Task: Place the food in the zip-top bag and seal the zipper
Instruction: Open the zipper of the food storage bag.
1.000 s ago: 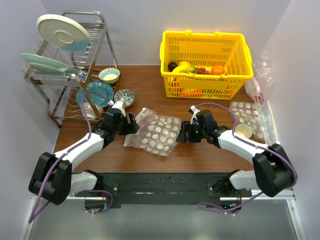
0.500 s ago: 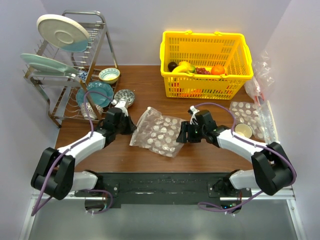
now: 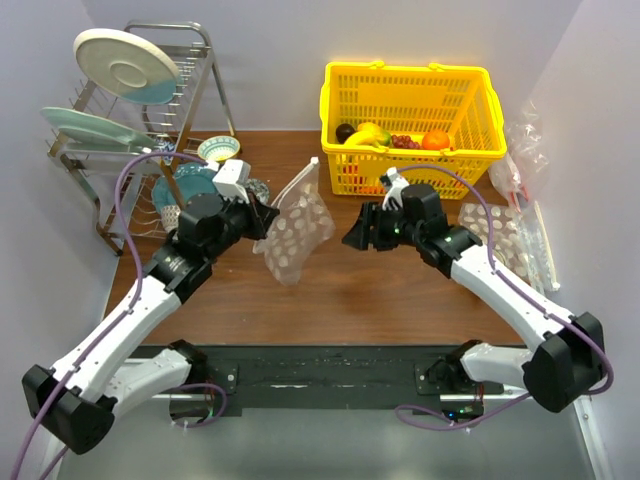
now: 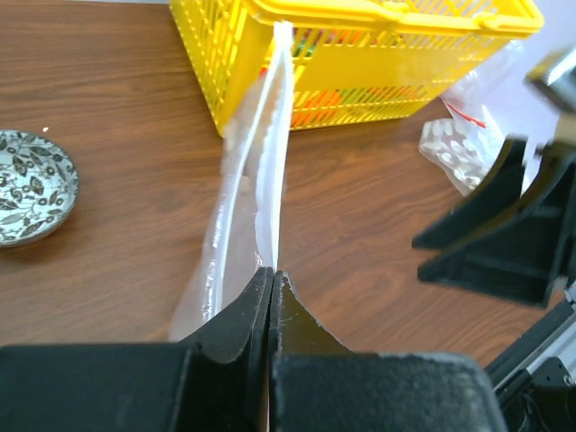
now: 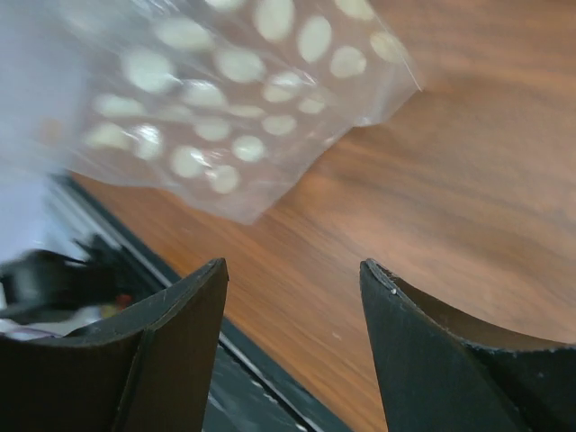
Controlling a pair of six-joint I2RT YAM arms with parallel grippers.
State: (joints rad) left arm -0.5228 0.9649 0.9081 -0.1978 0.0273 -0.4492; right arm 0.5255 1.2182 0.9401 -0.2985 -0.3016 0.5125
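While the yellow basket (image 3: 405, 68) sits at the back of the table (image 3: 400, 300) with the banana bunch (image 3: 370, 133) inside it, the zip-top bag (image 3: 297, 225) hangs in the air just in front of it. I think the bag is held up like this so its mouth faces up and food can drop in.

The left gripper (image 4: 273, 274) is pinched shut on one end of the bag's top edge. The right gripper (image 5: 292, 270) is open and holds nothing. It hovers near the bag's other side, maybe to pull the mouth wide.

The zipper (image 4: 282, 108) runs along the top, from the left gripper away toward the basket. That is the bag's long way. The rest of the bag hangs down toward the table.
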